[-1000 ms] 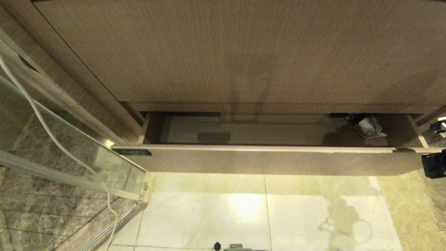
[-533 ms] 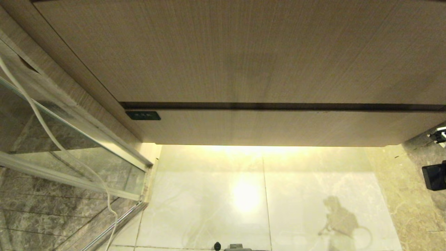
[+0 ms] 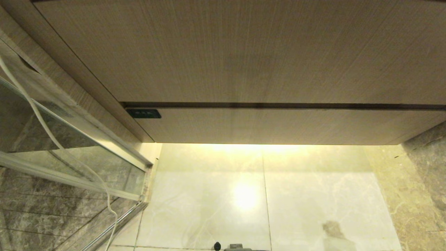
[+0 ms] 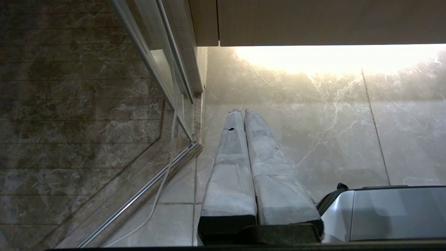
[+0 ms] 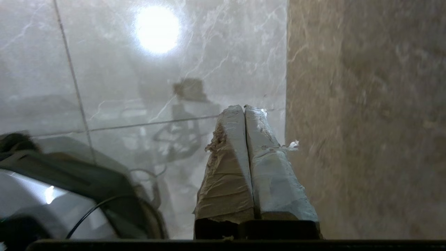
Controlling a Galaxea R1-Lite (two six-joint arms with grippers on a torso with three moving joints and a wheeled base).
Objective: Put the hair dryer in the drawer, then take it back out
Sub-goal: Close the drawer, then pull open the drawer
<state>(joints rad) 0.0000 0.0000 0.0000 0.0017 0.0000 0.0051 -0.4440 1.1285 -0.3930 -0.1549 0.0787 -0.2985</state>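
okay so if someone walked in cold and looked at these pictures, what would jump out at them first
The bright glare on the glossy pale floor tiles, straight ahead below the cabinet, draws the eye first. Above it runs the wide wood-grain drawer, shut flush under the taller panel, with no hair dryer in sight. In the wrist views the left gripper and right gripper both hang shut and empty over the floor.

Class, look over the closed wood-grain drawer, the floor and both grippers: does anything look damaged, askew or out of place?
The pale wood-grain drawer sits shut and square. The oddity is the right gripper: the grey tape wrapping its shut fingers is torn and frayed. The left gripper looks nearly intact, and a white cable trails across the glass door.
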